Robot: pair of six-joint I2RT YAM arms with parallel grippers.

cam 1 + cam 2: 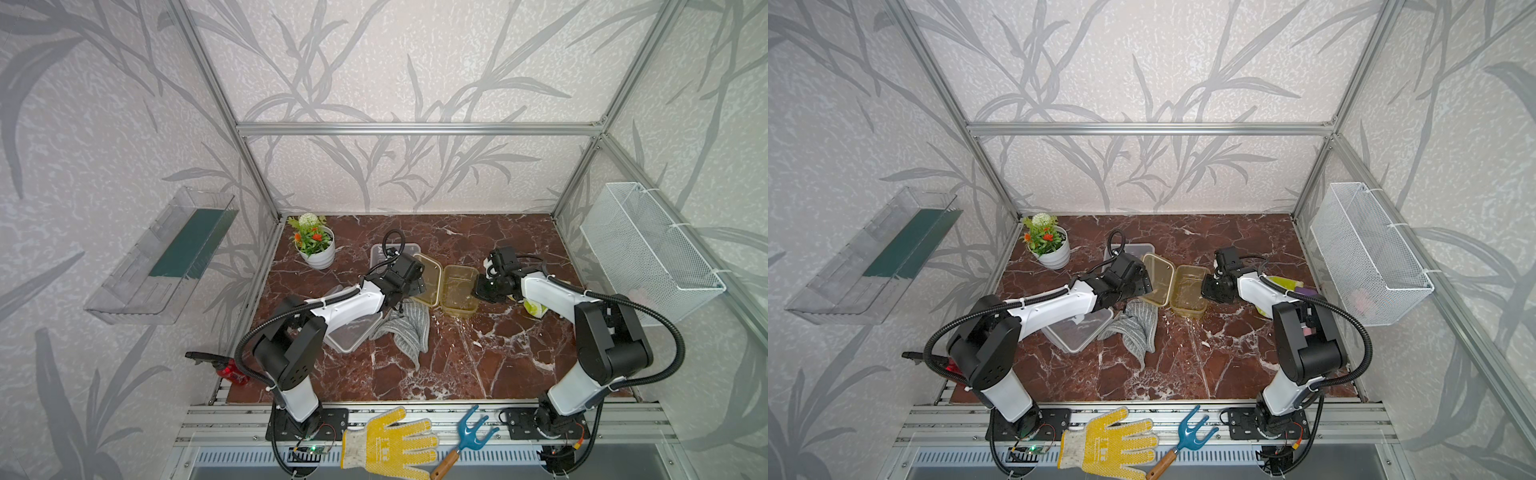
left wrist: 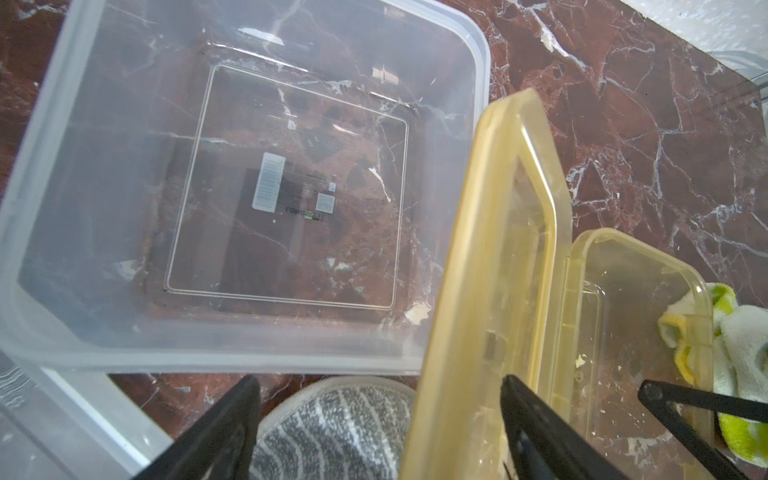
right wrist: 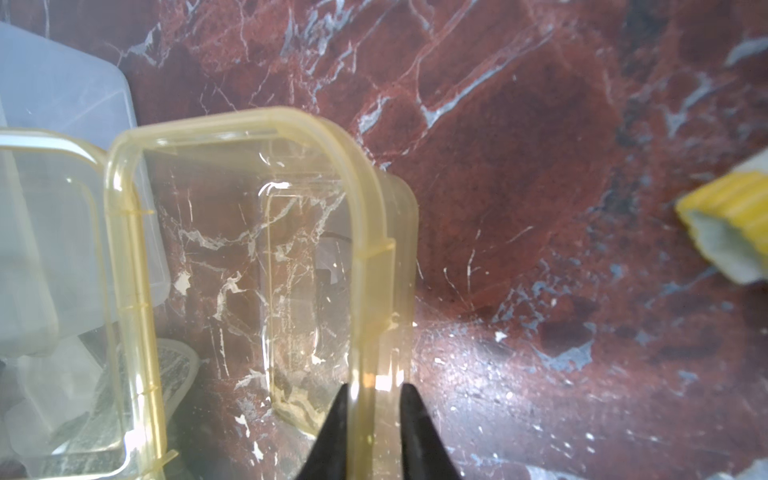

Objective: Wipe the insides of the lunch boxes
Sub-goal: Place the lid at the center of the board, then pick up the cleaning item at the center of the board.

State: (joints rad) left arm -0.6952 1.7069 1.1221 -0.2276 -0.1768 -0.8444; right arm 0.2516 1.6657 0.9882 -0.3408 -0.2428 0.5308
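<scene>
Red marble tabletop (image 1: pixel 478 365), leaf-print walls. Amber lunch box (image 1: pixel 459 291) sits mid-table, mouth up, long axis running front to back. Its lid (image 1: pixel 430 282) lies alongside on the left, touching and roughly parallel. Right gripper (image 3: pixel 376 388) straddles the box's right-side rim — one finger inside, one outside; pinching or merely flanking, cannot tell. Left gripper (image 2: pixel 378 380) spread wide, holding nothing, over the grey cloth (image 1: pixel 409 328). Clear lunch box's lid lies front-left, under the left arm.

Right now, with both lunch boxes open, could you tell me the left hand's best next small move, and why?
Probably lower the left hand, open, onto the grey striped cloth just beneath it and close: no cloth is held, and the right hand straddles the rim of the open amber box.
</scene>
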